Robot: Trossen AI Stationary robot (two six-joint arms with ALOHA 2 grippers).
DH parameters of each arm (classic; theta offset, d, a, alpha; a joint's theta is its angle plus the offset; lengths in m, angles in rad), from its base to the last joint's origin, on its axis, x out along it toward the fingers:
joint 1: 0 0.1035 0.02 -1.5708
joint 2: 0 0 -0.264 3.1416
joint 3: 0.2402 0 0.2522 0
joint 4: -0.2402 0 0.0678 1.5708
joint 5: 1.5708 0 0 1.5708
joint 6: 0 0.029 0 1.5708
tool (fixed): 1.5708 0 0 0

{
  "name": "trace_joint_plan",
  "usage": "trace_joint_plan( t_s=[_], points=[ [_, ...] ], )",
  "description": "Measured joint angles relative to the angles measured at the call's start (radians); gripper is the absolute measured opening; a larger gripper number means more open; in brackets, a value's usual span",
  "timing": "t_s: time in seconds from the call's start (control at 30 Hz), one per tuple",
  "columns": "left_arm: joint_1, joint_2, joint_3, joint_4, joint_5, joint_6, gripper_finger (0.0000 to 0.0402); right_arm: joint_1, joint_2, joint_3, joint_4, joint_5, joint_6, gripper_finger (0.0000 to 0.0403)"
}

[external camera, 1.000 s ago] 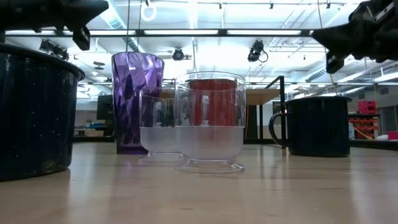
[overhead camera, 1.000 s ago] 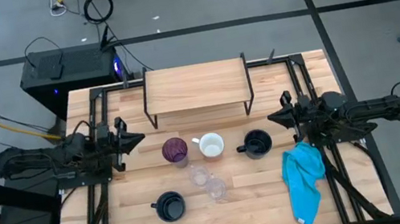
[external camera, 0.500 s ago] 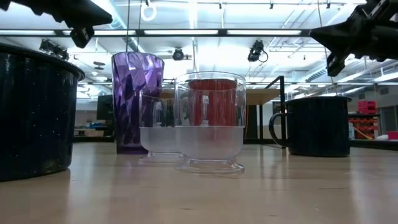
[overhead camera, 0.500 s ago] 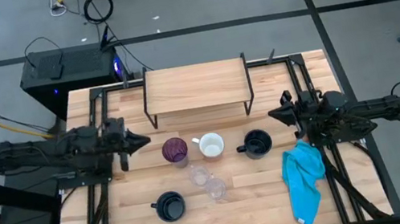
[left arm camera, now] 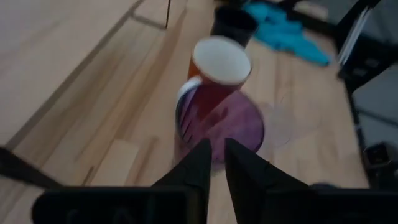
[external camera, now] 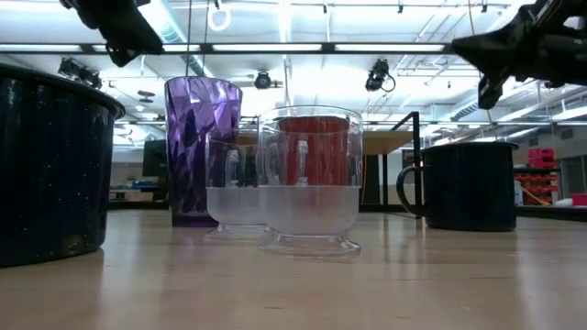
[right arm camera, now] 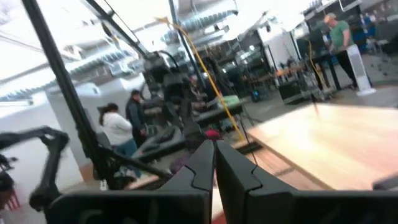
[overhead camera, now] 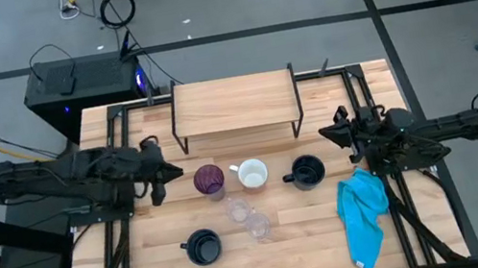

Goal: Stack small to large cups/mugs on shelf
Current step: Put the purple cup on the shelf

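The shelf (overhead camera: 234, 105) stands at the table's far middle on thin black legs. In front of it a purple tumbler (overhead camera: 209, 180), a white mug (overhead camera: 252, 174) and a black mug (overhead camera: 307, 172) stand upright in a row. Two clear cups (overhead camera: 237, 210) (overhead camera: 258, 224) and a second black mug (overhead camera: 203, 247) stand nearer. My left gripper (overhead camera: 175, 172) is slightly open and empty, just left of the tumbler (left arm camera: 230, 124), above the table. My right gripper (overhead camera: 323, 132) is shut and empty, raised to the right of the black mug.
A crumpled blue cloth (overhead camera: 365, 215) lies on the table's right side, below my right arm. There is bare wood along the near edge and between the shelf and the row of cups. People stand in the room beyond (right arm camera: 121, 130).
My left gripper has edged toward the purple tumbler and the near edge and has tipped its fingers downward. My right gripper has shifted slightly toward the far edge. The cups and mugs have not moved.
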Motion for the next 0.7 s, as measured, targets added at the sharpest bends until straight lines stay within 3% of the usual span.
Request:
trace_joint_plan(
  t_s=[0.23, 0.5, 0.7],
  points=[
    [0.041, 0.134, 0.11, -0.144, 0.0, -0.014, 0.011, 0.0, 0.099, 0.0, 0.004, 0.146, -0.002, 0.0023],
    [0.127, 0.299, 0.241, -0.266, 0.012, -0.036, 0.015, 0.027, 0.178, 0.0, 0.016, 0.146, 0.059, 0.0023],
    [0.182, 0.41, 0.339, -0.314, 0.084, -0.033, 0.0188, 0.041, 0.211, 0.0, 0.144, 0.145, 0.009, 0.0023]
  ],
)
